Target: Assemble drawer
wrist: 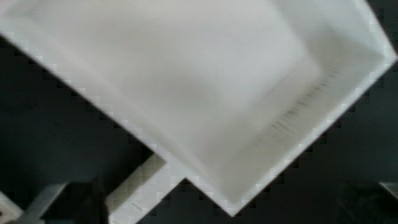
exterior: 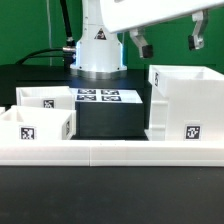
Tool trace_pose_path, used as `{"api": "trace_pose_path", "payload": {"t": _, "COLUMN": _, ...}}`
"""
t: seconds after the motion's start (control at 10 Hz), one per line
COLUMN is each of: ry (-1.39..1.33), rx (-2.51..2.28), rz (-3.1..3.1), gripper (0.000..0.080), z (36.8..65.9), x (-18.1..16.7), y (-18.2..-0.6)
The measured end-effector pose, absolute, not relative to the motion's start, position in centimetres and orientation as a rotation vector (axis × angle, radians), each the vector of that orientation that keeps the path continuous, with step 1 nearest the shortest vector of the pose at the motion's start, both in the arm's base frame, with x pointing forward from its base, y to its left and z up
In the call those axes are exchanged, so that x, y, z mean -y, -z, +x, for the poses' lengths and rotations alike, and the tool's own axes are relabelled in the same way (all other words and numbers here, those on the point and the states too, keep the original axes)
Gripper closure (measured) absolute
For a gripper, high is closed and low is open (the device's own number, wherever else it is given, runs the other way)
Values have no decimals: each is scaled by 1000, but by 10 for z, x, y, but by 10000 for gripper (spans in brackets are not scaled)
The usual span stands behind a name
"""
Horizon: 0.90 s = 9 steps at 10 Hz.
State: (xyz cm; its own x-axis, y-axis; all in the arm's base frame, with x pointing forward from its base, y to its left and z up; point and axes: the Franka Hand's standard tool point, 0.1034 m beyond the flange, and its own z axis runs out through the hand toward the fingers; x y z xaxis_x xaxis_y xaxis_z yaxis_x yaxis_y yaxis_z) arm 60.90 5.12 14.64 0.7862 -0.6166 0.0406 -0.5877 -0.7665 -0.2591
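The jaws hang wide open and empty above the drawer's box shell (exterior: 185, 100), standing on the counter (exterior: 110, 195) at the exterior view's right, so lowering squarely over one wall should grip best

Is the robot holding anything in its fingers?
No, the fingers hang apart and empty above the big white box shell.
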Motion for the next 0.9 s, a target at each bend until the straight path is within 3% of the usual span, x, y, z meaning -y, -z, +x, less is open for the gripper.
{"api": "trace_pose_path", "payload": {"t": 0.3, "ry": 244, "rx": -361, "rz": -2955, "gripper": 151, "z": 599, "x": -3, "y": -134}}
{"api": "trace_pose_path", "payload": {"t": 0.6, "ry": 232, "rx": -406, "rz": -2956, "gripper": 151, "z": 590, "x": 66, "y": -105}}
{"api": "trace_pose_path", "payload": {"t": 0.9, "ry": 227, "rx": -432, "rz": -2949, "gripper": 151, "z": 590, "x": 60, "y": -105}}
